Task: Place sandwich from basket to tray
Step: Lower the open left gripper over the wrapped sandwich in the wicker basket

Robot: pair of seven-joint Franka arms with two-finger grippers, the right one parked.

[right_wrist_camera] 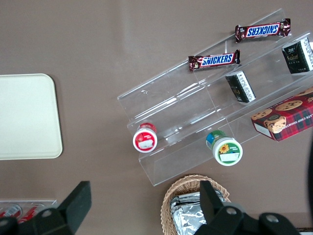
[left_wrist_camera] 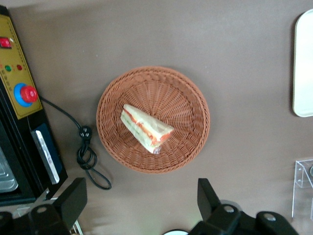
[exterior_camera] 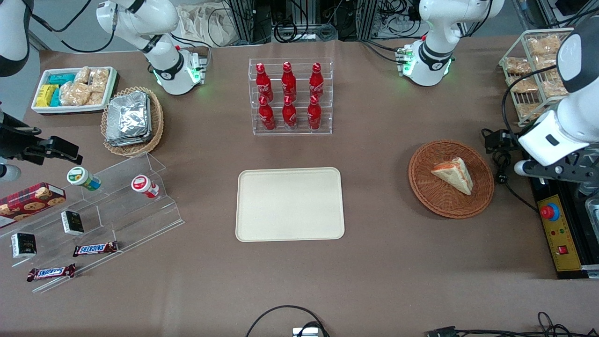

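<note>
One sandwich [left_wrist_camera: 145, 128] lies in the basket [left_wrist_camera: 188, 88]; the empty tray [exterior_camera: 289, 204] waits nearby on the desk. The hand [left_wrist_camera: 142, 203] hovers spread, and should pinch the wedge across its flat faces.

A brown-covered table [exterior_camera: 398, 262] fills the scene — cables [exterior_camera: 299, 23] and metal framing line its farthest edge.

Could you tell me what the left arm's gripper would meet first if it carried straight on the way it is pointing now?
Probably the sandwich. The gripper, fingers open, points down into the basket, so the sandwich lies about on that line. Depth is hard to judge here.
</note>
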